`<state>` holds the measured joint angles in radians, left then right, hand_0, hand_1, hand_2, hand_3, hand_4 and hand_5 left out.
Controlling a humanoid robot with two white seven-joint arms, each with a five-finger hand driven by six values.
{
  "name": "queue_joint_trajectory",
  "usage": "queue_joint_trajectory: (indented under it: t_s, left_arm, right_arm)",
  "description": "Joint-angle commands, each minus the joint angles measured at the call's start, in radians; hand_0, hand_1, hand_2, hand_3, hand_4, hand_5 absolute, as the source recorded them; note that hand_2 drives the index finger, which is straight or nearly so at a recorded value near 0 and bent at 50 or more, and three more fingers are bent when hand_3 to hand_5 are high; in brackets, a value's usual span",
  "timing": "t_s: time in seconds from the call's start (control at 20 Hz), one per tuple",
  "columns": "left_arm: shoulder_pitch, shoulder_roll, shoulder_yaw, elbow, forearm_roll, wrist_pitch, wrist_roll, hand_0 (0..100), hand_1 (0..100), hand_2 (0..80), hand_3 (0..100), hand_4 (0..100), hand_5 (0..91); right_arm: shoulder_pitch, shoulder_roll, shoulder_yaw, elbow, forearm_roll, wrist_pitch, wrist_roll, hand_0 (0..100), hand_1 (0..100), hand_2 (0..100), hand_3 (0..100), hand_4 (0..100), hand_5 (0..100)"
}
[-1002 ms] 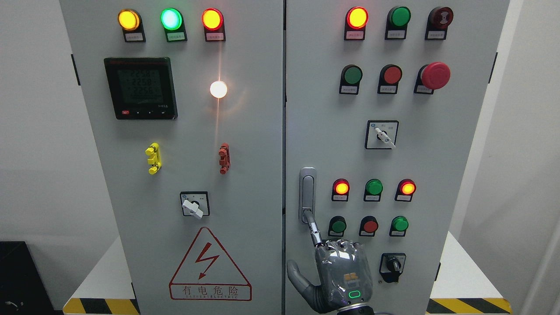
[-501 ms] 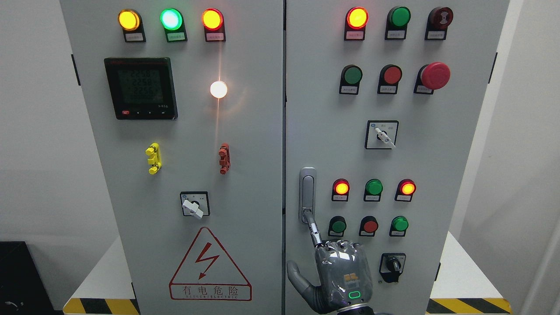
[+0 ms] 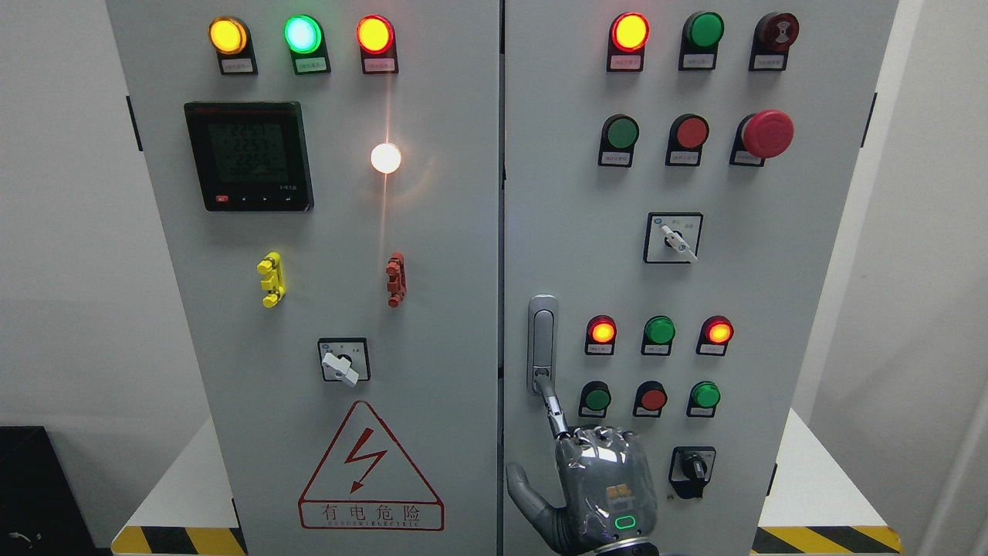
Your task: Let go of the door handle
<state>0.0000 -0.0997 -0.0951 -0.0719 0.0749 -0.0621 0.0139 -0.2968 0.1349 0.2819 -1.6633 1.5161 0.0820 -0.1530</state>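
Left door: digital meter (image 3: 248,156) digits differ from 0.5 s ago, too blurred to read. Warning triangle (image 3: 370,471) at 6 o'clock of meter, reads 有电危险; small print beneath illegible. Lamp labels illegible.

Right door: door handle (image 3: 543,340) upright near door's left edge, at 5 o'clock from frame centre. Right hand (image 3: 606,490) at 5 o'clock of handle, unmoved over last second. Index finger (image 3: 554,409) extended, tip touching handle's lower end; other fingers curled, thumb out, nothing clamped.

Judgement: contact persists, release not yet done.
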Motion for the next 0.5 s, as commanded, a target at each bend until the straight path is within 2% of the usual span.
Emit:
queue_joint_trajectory:
  t_s: [0.0,0.45]
  left_arm:
    - [0.017,0.0,0.0,0.001,0.0,-0.001,0.0,12,56,0.0,0,0,0.0]
    - [0.017,0.0,0.0,0.0,0.0,-0.001,0.0,12,56,0.0,0,0,0.0]
  right_arm:
    - [0.001,0.0,-0.001,0.008,-0.001,0.001,0.003,36,24,12,100,100,100]
    - [0.004,0.0,0.0,0.008,-0.001,0.001,0.003,36,24,12,100,100,100]
